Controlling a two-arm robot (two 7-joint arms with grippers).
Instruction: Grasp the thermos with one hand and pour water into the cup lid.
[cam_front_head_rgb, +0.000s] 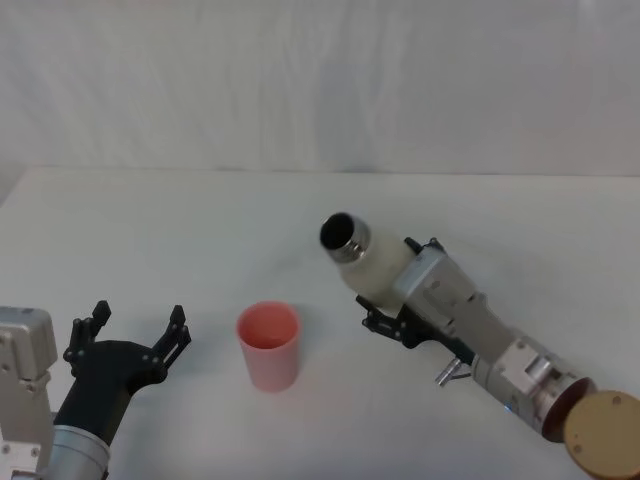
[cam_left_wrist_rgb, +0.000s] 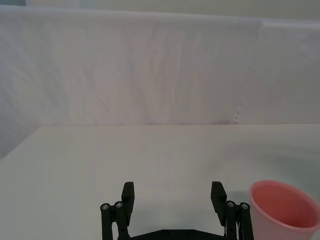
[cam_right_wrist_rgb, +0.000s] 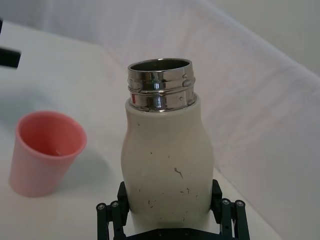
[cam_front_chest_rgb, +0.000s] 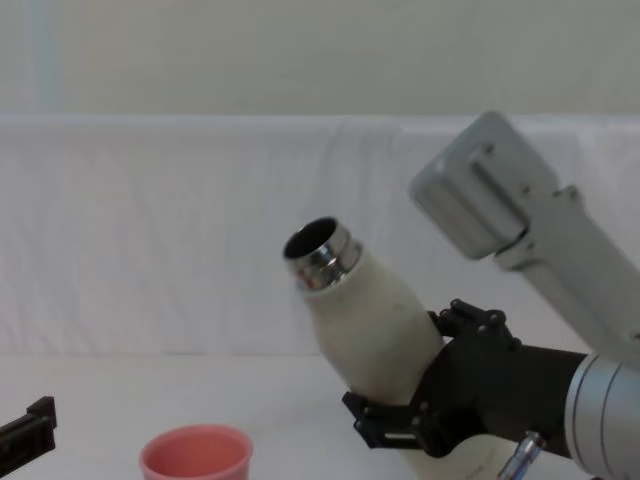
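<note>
My right gripper is shut on the lower body of the cream-white thermos, holding it off the table. The thermos tilts with its open steel neck pointing up and to the left, toward the cup lid's side. In the right wrist view the black fingers clamp both sides of the thermos. The pink cup lid stands upright on the table, left of and below the thermos mouth, and apart from it. My left gripper is held open above the table left of the cup lid.
A white table runs back to a white draped backdrop. A round tan disc sits on my right arm at the lower right corner of the head view.
</note>
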